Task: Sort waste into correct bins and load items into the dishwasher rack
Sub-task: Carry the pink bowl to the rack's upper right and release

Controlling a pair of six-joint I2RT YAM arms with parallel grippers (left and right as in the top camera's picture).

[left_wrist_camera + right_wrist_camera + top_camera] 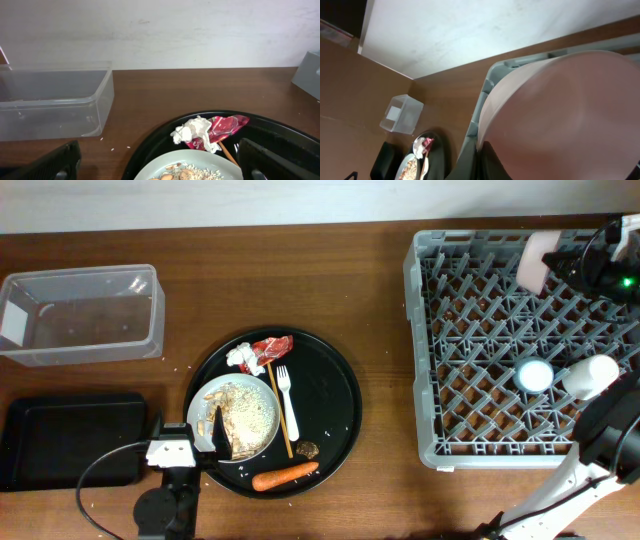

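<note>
Count, taken from the round tray (335, 442) at the worktop's centre:
- Bins, two. The tub (80, 315) is far-left of the round tray and the black tray (70, 442) near-left. Both have their long axis left to right.
- Rack (480, 340), one, to the right.
- Cups, two, side by side in the rack's near-right part: blue cup (534, 374) and white cup (590, 372).
- On the round tray, one each:
  - plate (208, 398) carrying crumbs (250, 412), on the left half
  - wrapper (272, 347) and paper (243, 358), touching, at the far rim
  - lump (306, 449), near-right
  - carrot (285, 476), on the near rim, lying left to right with its thin end to the right
  - fork (287, 402), lying far to near with its tines at the far end
  - stick (280, 412), just left of the fork and almost parallel to it
- Bowl (537, 258), one, over the rack's far-right part, turned on edge.

Left fingers (218, 428) are spread fully wide and hold nothing; they sit at the plate's near-left rim. Right fingers (487, 162) are clamped on the bowl's rim.
</note>
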